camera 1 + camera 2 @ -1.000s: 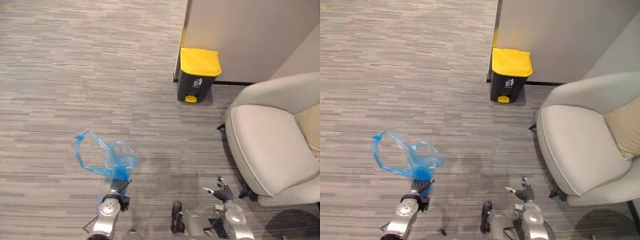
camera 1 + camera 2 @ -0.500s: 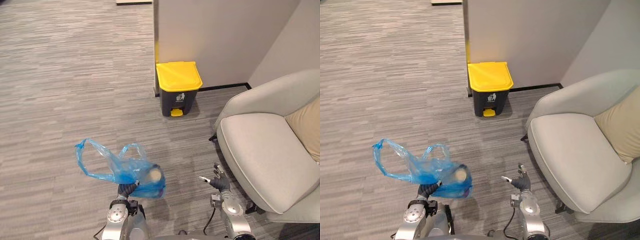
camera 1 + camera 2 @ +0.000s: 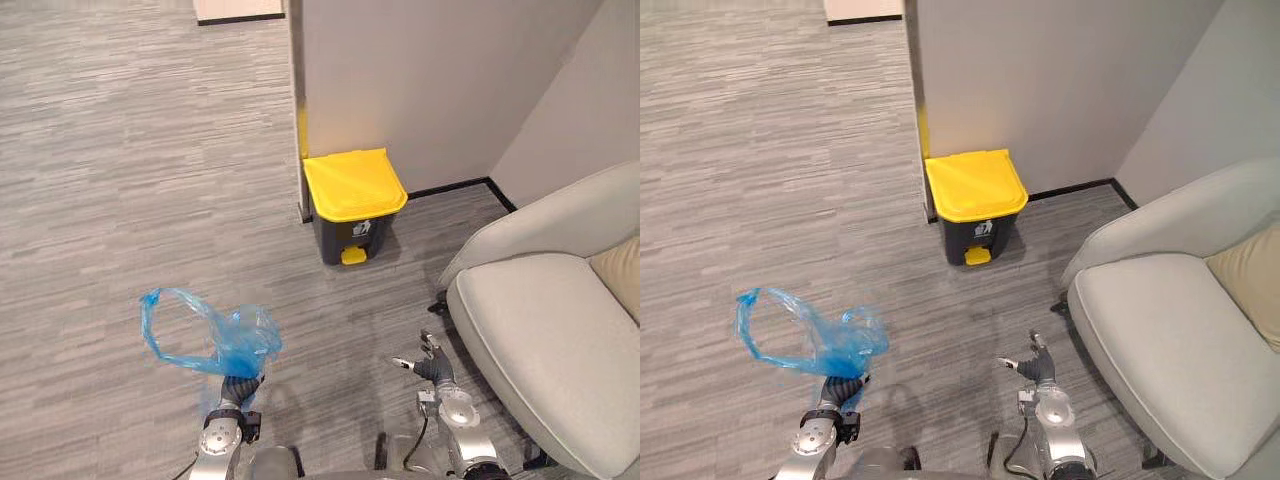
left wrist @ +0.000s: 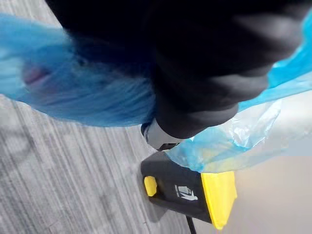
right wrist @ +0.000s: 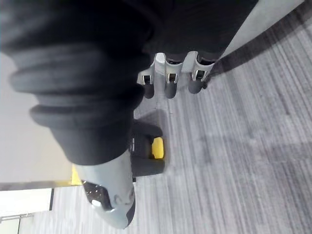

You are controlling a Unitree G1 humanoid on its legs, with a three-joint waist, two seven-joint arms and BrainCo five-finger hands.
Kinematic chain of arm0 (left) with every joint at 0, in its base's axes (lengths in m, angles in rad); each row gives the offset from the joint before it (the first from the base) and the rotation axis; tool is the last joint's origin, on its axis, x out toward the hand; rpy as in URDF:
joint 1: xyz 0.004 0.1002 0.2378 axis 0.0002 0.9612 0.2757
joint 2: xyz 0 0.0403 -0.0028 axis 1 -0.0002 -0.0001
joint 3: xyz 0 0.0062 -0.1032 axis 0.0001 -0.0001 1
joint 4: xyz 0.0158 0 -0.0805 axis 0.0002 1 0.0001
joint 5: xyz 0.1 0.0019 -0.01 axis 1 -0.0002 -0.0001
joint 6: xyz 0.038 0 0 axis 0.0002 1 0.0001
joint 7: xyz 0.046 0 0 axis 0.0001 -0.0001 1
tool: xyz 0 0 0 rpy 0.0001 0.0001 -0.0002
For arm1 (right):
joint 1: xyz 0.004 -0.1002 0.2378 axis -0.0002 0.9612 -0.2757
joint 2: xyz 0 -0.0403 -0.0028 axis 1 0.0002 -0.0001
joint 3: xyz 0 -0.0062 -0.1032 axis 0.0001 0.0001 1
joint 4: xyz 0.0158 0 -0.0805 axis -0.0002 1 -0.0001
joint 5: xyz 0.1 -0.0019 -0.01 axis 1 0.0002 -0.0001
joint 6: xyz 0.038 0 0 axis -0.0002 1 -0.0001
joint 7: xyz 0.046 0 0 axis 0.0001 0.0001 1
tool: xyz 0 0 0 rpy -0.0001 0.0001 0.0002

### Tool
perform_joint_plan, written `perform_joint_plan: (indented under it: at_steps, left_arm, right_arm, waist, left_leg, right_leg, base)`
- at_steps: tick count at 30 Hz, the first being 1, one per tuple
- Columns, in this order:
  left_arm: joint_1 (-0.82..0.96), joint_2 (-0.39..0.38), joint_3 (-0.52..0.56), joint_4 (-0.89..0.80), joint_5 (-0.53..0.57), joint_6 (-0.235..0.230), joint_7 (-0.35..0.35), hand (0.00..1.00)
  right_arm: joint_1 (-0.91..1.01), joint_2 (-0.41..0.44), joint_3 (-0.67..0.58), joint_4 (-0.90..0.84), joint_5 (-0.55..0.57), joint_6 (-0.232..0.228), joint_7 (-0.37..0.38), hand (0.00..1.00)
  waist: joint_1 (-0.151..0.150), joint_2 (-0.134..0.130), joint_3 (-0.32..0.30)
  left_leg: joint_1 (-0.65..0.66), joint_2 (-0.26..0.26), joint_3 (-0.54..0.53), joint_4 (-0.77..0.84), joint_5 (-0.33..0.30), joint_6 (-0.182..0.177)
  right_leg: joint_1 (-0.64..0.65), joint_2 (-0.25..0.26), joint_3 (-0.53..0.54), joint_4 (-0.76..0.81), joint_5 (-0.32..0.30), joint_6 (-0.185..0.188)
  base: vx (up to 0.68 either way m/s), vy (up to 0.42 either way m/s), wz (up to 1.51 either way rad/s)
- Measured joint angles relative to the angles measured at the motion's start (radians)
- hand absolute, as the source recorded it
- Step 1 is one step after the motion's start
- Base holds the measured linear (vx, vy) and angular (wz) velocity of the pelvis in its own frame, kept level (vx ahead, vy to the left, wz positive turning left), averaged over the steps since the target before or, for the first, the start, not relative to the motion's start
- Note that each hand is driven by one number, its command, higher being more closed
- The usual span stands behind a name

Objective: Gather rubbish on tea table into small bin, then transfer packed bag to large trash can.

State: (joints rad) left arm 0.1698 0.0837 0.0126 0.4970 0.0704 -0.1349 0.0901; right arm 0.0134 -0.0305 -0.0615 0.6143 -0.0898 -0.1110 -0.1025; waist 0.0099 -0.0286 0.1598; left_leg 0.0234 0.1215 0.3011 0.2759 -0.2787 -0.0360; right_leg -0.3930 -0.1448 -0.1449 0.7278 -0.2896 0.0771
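The left hand [image 3: 238,388] is closed around the bunched neck of the blue bag [image 3: 212,338] and holds it clear of the floor [image 3: 120,150]. The bag is on the near left side of the trash can [image 3: 353,206] and well apart from it, out over open carpet. From the grip the thin plastic spreads into a crumpled body, with one wide open loop standing out on the side away from the trash can. In the left wrist view the blue film wraps round the hand's dark cover and hides most of the fingers. The trash can shows past it, dark-bodied, with a yellow lid and a yellow pedal. What is inside the bag cannot be made out. The trash can stands on the floor with its lid down, its back touching the corner of a pale wall [image 3: 420,80]. The right hand [image 3: 432,368] hangs empty on the near right side of the trash can, well short of it. Its fingers are loose and slightly spread, its thumb is held apart, and nothing is in its grasp. In the right wrist view those fingers [image 5: 168,84] point toward the trash can's dark base and yellow pedal. To the right of the trash can, and nearer the robot, is a light grey armchair [image 3: 550,340] with a beige cushion [image 3: 1250,285] against its back.
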Motion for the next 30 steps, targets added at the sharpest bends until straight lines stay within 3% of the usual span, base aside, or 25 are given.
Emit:
perform_joint_plan:
  at_steps: [1, 2, 3, 4, 7, 9, 10, 11, 13, 15, 18, 19, 20, 21, 24, 27, 28, 29, 30]
  left_arm:
    - [-0.005, 0.001, 0.001, 0.003, 0.0, 0.0, 0.001, 1.0]
    - [-0.01, 0.004, 0.001, 0.007, 0.0, 0.0, 0.001, 1.0]
    - [-0.014, 0.014, 0.001, 0.011, 0.0, -0.001, 0.001, 1.0]
    - [-0.037, 0.0, -0.001, 0.048, 0.0, 0.001, 0.0, 1.0]
    - [-0.044, -0.01, 0.0, 0.049, 0.0, 0.0, -0.001, 1.0]
    - [-0.051, -0.028, -0.001, 0.048, 0.0, 0.0, -0.004, 1.0]
    - [-0.049, -0.052, -0.001, 0.036, 0.0, -0.001, -0.005, 1.0]
    - [-0.038, -0.065, -0.001, 0.019, 0.0, -0.001, -0.009, 1.0]
    - [-0.029, -0.073, -0.007, 0.002, 0.0, 0.0, -0.023, 1.0]
    - [-0.028, -0.072, -0.006, -0.009, 0.0, 0.0, -0.024, 1.0]
    - [-0.028, -0.072, -0.005, -0.019, 0.0, -0.001, -0.024, 1.0]
    - [-0.029, -0.072, -0.005, -0.018, 0.0, 0.0, -0.024, 1.0]
    - [-0.029, -0.068, 0.001, -0.008, 0.0, 0.0, -0.023, 1.0]
    - [-0.031, -0.061, 0.0, 0.003, -0.001, 0.0, -0.023, 1.0]
    - [-0.036, -0.04, 0.0, 0.027, 0.0, 0.005, -0.022, 1.0]
    - [-0.022, -0.027, 0.024, 0.033, 0.0, 0.007, -0.018, 1.0]
    - [-0.019, -0.027, 0.031, 0.045, -0.001, 0.007, -0.016, 1.0]
    - [-0.013, -0.01, 0.023, 0.05, -0.001, 0.008, -0.013, 1.0]
    - [-0.012, -0.005, 0.017, 0.054, -0.001, 0.008, -0.013, 1.0]
  right_arm:
    - [0.002, -0.003, 0.0, 0.001, 0.0, 0.0, 0.0, 0.0]
    - [0.004, -0.012, 0.001, 0.011, 0.0, 0.001, 0.0, 0.0]
    - [0.005, -0.018, 0.001, 0.02, 0.0, 0.001, 0.0, 0.0]
    - [-0.005, -0.046, -0.003, 0.059, 0.0, 0.005, -0.002, 0.0]
    - [-0.024, -0.067, -0.024, 0.066, 0.002, 0.006, -0.003, 0.0]
    - [0.0, -0.058, -0.023, 0.052, 0.003, 0.007, -0.003, 0.0]
    - [0.034, -0.045, -0.013, 0.009, 0.004, 0.007, -0.003, 0.0]
    - [0.044, -0.035, -0.012, -0.02, 0.007, 0.006, -0.003, 0.0]
    - [0.053, -0.021, -0.012, -0.054, 0.014, 0.003, -0.006, 0.0]
    - [0.052, -0.014, -0.011, -0.067, 0.026, 0.002, -0.007, 0.0]
    - [0.057, -0.015, -0.019, -0.07, 0.041, 0.004, -0.009, 0.0]
    - [0.056, -0.015, -0.027, -0.07, 0.041, 0.004, -0.01, 0.0]
    - [0.051, -0.004, -0.043, -0.052, 0.041, 0.004, -0.012, 0.0]
    - [0.05, -0.001, -0.045, -0.046, 0.042, 0.003, -0.012, 0.0]
    - [0.002, -0.001, -0.046, -0.002, 0.04, 0.004, -0.011, 0.0]
    - [-0.039, -0.006, -0.045, 0.029, 0.039, 0.0, -0.007, 0.0]
    - [-0.049, -0.017, -0.043, 0.051, 0.037, 0.001, -0.007, 0.0]
    - [-0.062, -0.017, -0.042, 0.069, 0.028, 0.002, -0.006, 0.0]
    - [-0.056, -0.017, -0.042, 0.07, 0.024, 0.003, -0.006, 0.0]
  waist:
    - [-0.001, 0.001, 0.001]
    - [-0.003, -0.003, -0.001]
    - [-0.006, -0.017, -0.008]
    - [-0.011, 0.027, -0.006]
    - [-0.02, 0.047, 0.001]
    - [-0.025, 0.05, 0.005]
    - [-0.016, 0.05, 0.009]
    - [-0.007, 0.051, 0.01]
    - [0.01, 0.046, 0.009]
    - [0.017, 0.037, 0.009]
    - [0.035, 0.037, 0.01]
    - [0.035, 0.041, 0.009]
    - [0.044, 0.016, 0.006]
    - [0.036, -0.001, -0.001]
    - [0.036, -0.011, -0.003]
    - [0.049, 0.002, -0.003]
    - [0.066, 0.014, -0.007]
    - [0.058, 0.005, -0.008]
    - [0.053, 0.004, -0.007]
  left_leg:
    - [0.018, 0.012, -0.001, -0.007, -0.006, -0.01]
    - [0.049, 0.021, -0.01, -0.03, -0.014, -0.033]
    - [0.061, 0.011, -0.022, -0.041, -0.019, -0.05]
    - [0.085, 0.043, -0.08, -0.072, -0.017, -0.056]
    - [0.074, 0.06, -0.142, -0.009, 0.033, -0.092]
    - [0.006, 0.095, -0.186, 0.217, 0.07, -0.122]
    - [-0.073, 0.136, -0.194, 0.45, 0.105, -0.123]
    - [-0.135, 0.167, -0.178, 0.588, 0.086, -0.095]
    - [-0.212, 0.181, -0.148, 0.654, 0.07, -0.067]
    - [-0.292, 0.17, -0.097, 0.578, 0.044, -0.024]
    - [-0.334, 0.096, -0.08, 0.271, 0.055, -0.026]
    - [-0.328, 0.07, -0.084, 0.15, 0.109, -0.027]
    - [-0.28, 0.027, -0.069, 0.083, 0.205, 0.011]
    - [-0.266, 0.0, -0.053, 0.061, 0.21, 0.025]
    - [-0.27, -0.029, -0.037, 0.126, 0.17, 0.067]
    - [-0.23, -0.034, -0.024, 0.138, 0.119, 0.059]
    - [-0.189, -0.033, -0.027, 0.089, 0.077, 0.048]
    - [-0.157, -0.053, -0.019, 0.046, 0.07, 0.054]
    - [-0.143, -0.062, -0.019, 0.032, 0.07, 0.054]
  right_leg:
    - [-0.019, 0.019, -0.011, -0.077, 0.02, -0.019]
    - [-0.027, 0.041, -0.016, -0.239, 0.096, -0.026]
    - [-0.013, 0.046, -0.017, -0.321, 0.21, -0.038]
    - [0.022, 0.083, -0.041, -0.34, 0.266, -0.087]
    - [0.021, 0.091, -0.047, -0.262, 0.16, -0.115]
    - [0.107, 0.1, -0.078, -0.291, 0.13, -0.12]
    - [0.193, 0.117, -0.088, -0.348, 0.118, -0.135]
    - [0.247, 0.133, -0.088, -0.382, 0.107, -0.148]
    - [0.303, 0.143, -0.083, -0.423, 0.097, -0.154]
    - [0.354, 0.142, -0.072, -0.467, 0.09, -0.143]
    - [0.394, 0.114, -0.05, -0.482, 0.075, -0.093]
    - [0.407, 0.106, -0.044, -0.478, 0.062, -0.071]
    - [0.422, 0.078, -0.01, -0.477, 0.043, -0.036]
    - [0.426, 0.058, 0.011, -0.512, 0.051, -0.028]
    - [0.465, 0.027, 0.078, -0.573, 0.078, 0.002]
    - [0.458, 0.022, 0.128, -0.53, 0.084, 0.012]
    - [0.419, 0.025, 0.148, -0.433, 0.066, 0.043]
    - [0.342, -0.002, 0.144, -0.262, 0.049, 0.08]
    - [0.312, -0.012, 0.143, -0.189, 0.055, 0.092]
  base:
    - [0.52, -0.232, 0.11]
    - [0.37, -0.178, 0.17]
    - [0.49, -0.2, 0.27]
    - [0.46, -0.198, 0.18]
    - [0.41, -0.215, 0.08]
    - [0.38, -0.199, 0.36]
    - [0.32, -0.125, 0.17]
    - [0.3, -0.09, 0.01]
    - [0.27, -0.008, -0.1]
    - [0.3, 0.056, -0.12]
    - [0.32, 0.185, -0.18]
    - [0.37, 0.25, -0.21]
    - [0.38, 0.225, -0.1]
    - [0.42, 0.264, -0.1]
    - [0.27, 0.158, -0.14]
    - [0.19, 0.109, -0.57]
    - [0.12, 0.072, -0.58]
    - [0.11, 0.062, -0.44]
    - [0.12, 0.043, -0.02]
